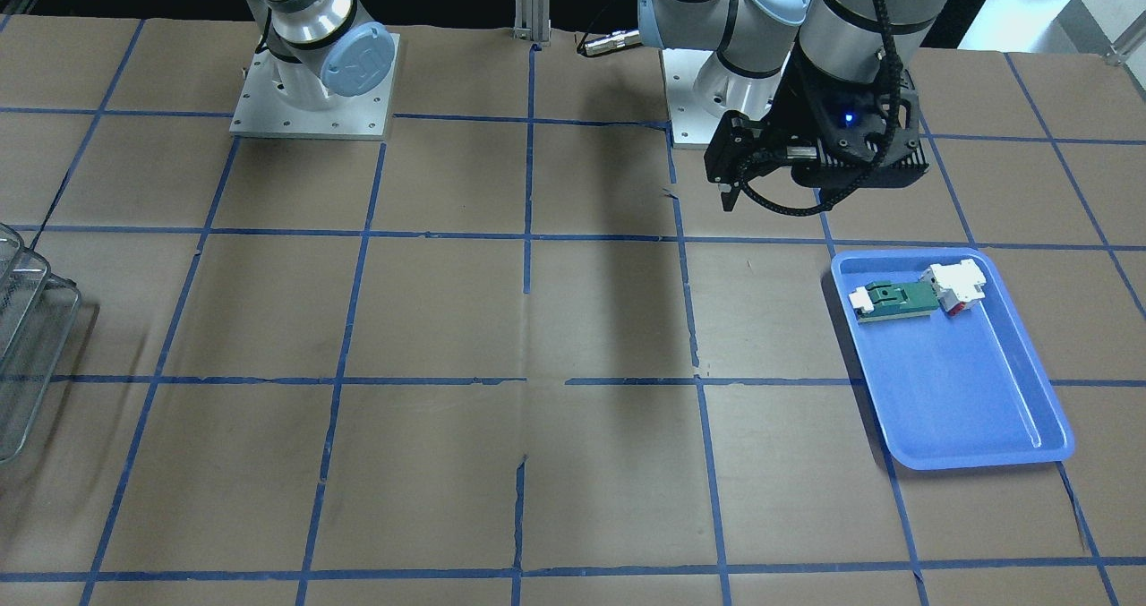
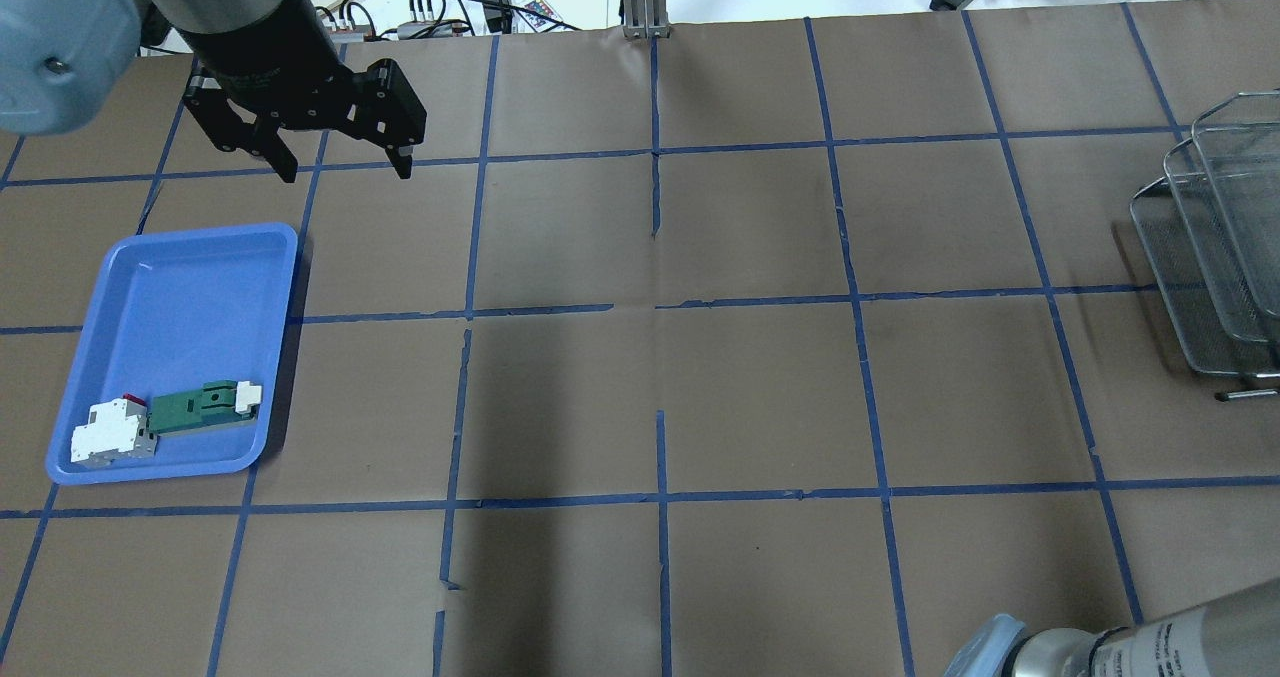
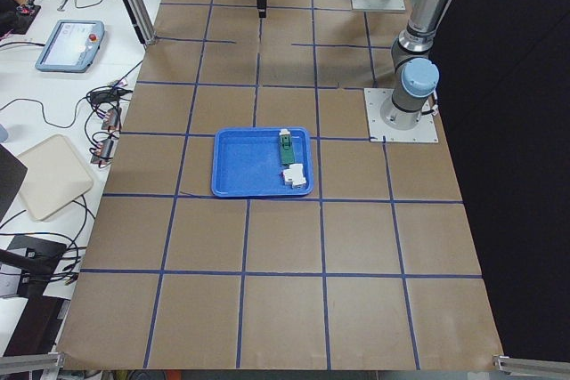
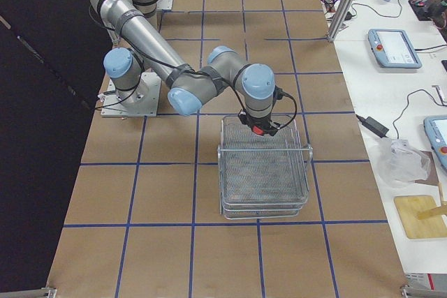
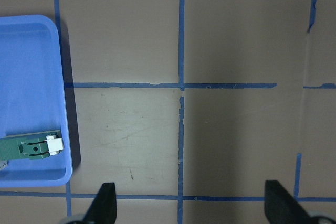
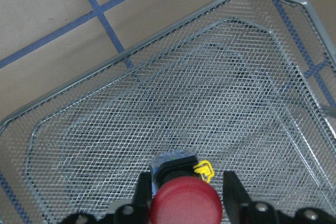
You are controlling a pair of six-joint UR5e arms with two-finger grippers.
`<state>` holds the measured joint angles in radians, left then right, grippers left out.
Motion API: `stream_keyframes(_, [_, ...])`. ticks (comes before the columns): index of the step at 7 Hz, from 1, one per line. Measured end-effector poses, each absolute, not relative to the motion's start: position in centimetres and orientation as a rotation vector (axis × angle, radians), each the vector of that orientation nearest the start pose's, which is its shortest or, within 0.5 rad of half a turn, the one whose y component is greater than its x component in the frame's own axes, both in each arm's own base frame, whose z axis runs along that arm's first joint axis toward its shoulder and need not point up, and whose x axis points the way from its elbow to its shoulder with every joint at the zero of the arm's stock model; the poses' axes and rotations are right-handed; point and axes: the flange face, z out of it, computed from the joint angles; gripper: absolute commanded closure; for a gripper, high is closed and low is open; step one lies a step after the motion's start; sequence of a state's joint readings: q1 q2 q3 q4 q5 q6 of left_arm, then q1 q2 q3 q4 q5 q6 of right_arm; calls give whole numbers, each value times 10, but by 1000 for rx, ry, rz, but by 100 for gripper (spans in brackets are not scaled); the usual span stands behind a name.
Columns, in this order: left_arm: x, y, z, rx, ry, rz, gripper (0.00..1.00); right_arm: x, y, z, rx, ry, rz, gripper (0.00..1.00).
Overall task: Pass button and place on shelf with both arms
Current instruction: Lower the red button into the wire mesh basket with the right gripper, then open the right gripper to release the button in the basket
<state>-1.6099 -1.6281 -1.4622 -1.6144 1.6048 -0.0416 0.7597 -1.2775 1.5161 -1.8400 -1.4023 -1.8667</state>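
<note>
Right wrist-mounted view: right pincer pinches the button over the shelf; left pincer spread

button: red cap, black body, clamped in right pincer | shelf: silver mesh, directly beneath

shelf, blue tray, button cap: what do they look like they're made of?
Shelf: metal by the look, silvery fine wire mesh with thin rounded wire rims, slightly shiny. Blue tray: probably moulded plastic, uniform colour, smooth glossy surface, rounded corners. Button: red cap looks like smooth matte plastic; black body likely plastic too, hard to tell.
</note>
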Motion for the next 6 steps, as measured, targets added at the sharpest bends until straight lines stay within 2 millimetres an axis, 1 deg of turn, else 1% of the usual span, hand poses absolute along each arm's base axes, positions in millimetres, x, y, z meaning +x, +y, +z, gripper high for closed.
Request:
stream_keyframes(2, [-153,-507,510,11,3109,-22,0,-333,-525,386,-1498,2731,-263,0])
stream_keyframes(3, [-153,-506,511,15,3109,-25,0,-326,-527,390,-1453,2752,-264,0])
stream_keyframes(4, [-154,-505,511,17,3109,-27,0,-309,-529,401,-1406,2770,-263,0])
stream_keyframes(5, [-154,-505,511,18,3108,-26,0,-283,-532,416,-1339,2790,-258,0])
stream_keyframes(6, [-154,-504,511,19,3108,-26,0,-247,-537,429,-1258,2807,-245,0])
